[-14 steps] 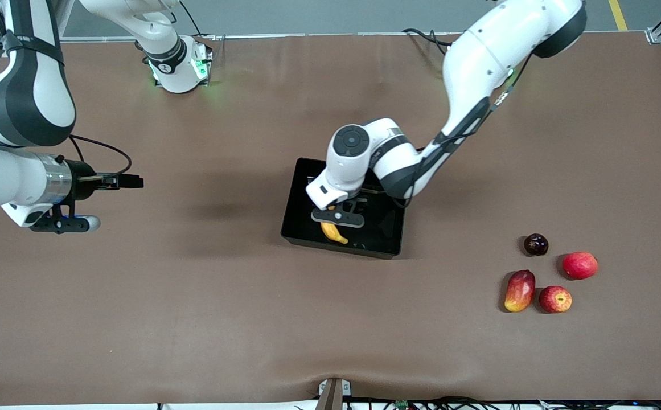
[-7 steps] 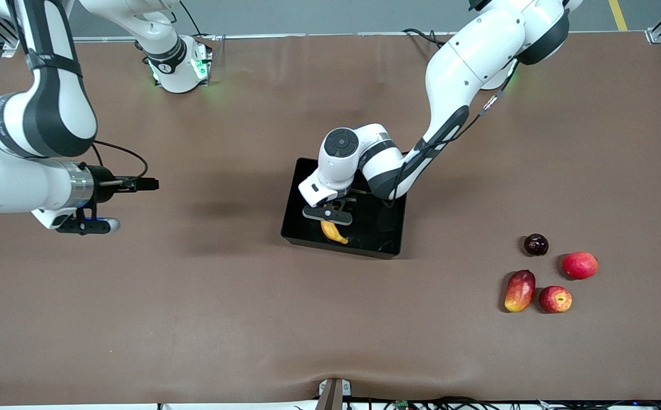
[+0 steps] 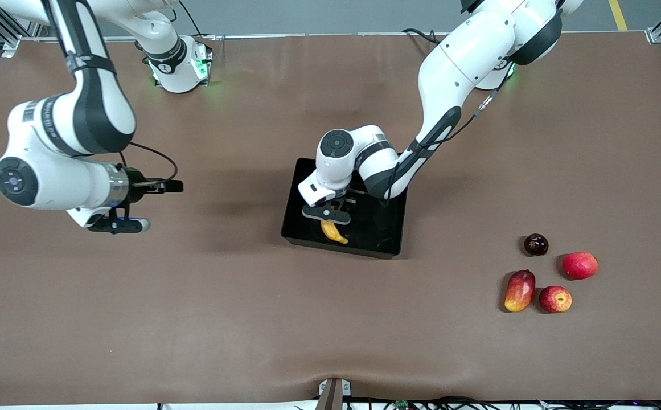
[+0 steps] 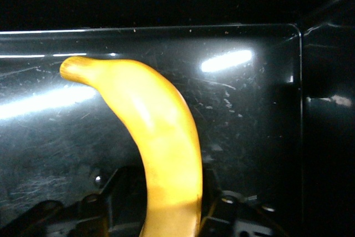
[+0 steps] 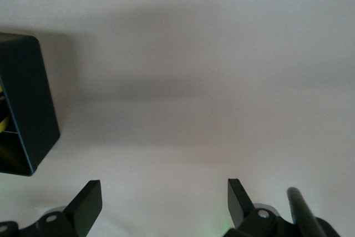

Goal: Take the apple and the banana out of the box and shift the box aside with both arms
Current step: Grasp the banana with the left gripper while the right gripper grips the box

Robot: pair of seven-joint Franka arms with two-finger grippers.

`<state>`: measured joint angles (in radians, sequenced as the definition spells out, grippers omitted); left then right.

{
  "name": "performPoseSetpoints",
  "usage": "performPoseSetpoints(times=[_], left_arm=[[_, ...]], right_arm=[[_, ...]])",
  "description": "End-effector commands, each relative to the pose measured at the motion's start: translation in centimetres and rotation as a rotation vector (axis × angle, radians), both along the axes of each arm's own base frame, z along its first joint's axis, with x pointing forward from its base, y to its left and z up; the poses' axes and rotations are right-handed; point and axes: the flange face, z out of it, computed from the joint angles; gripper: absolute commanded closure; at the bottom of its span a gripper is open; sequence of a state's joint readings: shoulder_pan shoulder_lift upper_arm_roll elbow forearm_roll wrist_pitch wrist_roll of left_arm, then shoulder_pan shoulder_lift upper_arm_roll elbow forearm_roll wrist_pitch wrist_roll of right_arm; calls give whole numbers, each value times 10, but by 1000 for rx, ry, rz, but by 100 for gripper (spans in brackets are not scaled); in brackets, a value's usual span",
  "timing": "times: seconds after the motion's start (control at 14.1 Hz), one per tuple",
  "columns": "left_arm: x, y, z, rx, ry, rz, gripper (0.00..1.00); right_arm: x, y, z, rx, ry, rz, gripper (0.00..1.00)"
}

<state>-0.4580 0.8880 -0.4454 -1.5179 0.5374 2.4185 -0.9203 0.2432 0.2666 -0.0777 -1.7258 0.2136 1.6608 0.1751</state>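
Starting nearest the front camera, the apple sits already out on the worktop toward the left arm's end, just beside a red-yellow mango, with a plain red fruit and a dark round fruit a little farther from the camera; so the apple's part looks done.

Next, mid-worktop, the box; the banana lies in it, close to the wall nearest the camera; the left hand is down in the box right over the banana's farther end; in the left wrist view the banana runs lengthwise away from the hand, its body passing between the fingers and curving to a tip near the box wall; the fingers stand one on each side, across the long axis, and look to be closing in; whether they have truly clamped it I cannot tell.

Farther off, the right hand is moving toward the box over bare worktop at the right arm's end, fingers spread and empty, the box's corner showing in its wrist view; the left arm is plainly the nearer one, so the lift should be straight up clear of the low walls.
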Motion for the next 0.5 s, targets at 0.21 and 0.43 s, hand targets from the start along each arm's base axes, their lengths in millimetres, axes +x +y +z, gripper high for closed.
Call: performPoseSetpoints(times=[0.21, 0.43], left_arm=[[21, -6, 42, -4, -59, 29, 100], [23, -5, 65, 11, -75, 32, 100]], right_arm=[[-28, 50, -28, 39, -26, -62, 0], [-37, 81, -39, 34, -52, -75, 0]])
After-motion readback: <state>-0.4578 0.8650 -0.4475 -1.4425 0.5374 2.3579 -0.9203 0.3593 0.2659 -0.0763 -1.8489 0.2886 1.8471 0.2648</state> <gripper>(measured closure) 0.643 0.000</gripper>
